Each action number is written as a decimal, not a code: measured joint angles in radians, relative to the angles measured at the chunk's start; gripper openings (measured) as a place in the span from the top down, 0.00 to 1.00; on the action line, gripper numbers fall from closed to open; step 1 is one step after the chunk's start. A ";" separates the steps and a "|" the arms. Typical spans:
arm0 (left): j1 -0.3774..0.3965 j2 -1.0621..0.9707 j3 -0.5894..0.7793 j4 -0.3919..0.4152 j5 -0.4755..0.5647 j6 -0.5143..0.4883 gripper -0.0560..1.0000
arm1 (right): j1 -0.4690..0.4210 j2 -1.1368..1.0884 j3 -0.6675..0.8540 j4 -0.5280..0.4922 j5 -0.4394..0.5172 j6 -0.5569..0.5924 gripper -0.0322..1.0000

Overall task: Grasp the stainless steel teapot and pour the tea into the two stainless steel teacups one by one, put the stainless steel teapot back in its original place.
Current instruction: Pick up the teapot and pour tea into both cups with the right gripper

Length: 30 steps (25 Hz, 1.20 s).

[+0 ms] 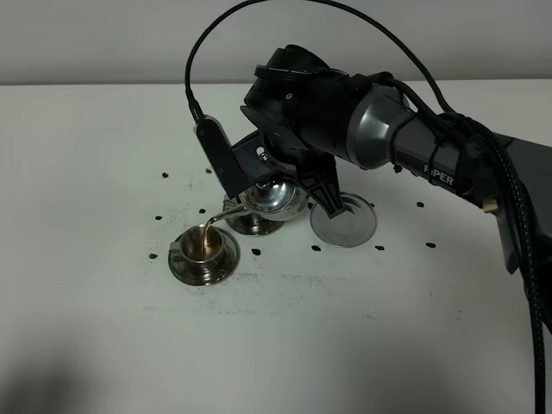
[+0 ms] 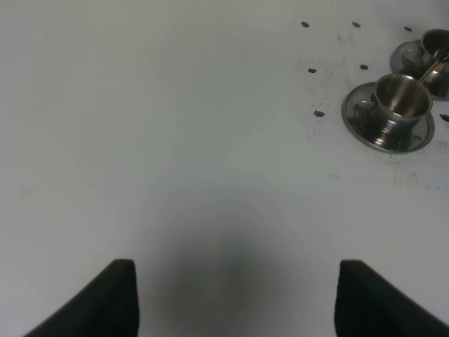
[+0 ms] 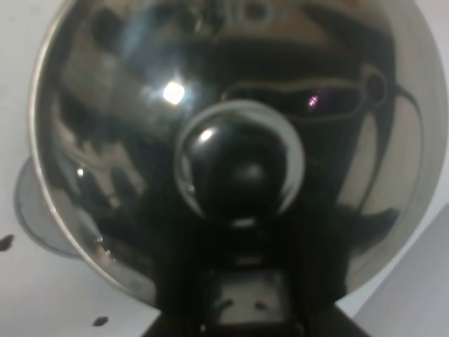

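Note:
My right gripper is shut on the stainless steel teapot and holds it tilted to the left. Its thin spout reaches over the front-left teacup, which stands on its saucer and shows brown tea inside. The second teacup stands on its saucer just behind, mostly hidden under the teapot. The bare saucer with the recessed ring lies to the right. In the right wrist view the teapot's domed lid and knob fill the picture. My left gripper is open and empty, far from the cups.
Small black marks dot the white table around the saucers. The right arm and its black cable reach in from the right, over the back of the saucers.

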 joint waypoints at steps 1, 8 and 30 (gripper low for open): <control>0.000 0.000 0.000 0.000 0.000 0.000 0.41 | 0.001 0.000 0.000 -0.006 0.000 0.001 0.80; 0.000 0.000 0.000 0.000 0.000 0.000 0.41 | 0.018 0.000 0.000 -0.048 -0.003 0.004 0.80; 0.000 0.000 0.000 0.000 0.000 0.000 0.41 | 0.029 0.011 0.000 -0.119 -0.018 0.027 0.80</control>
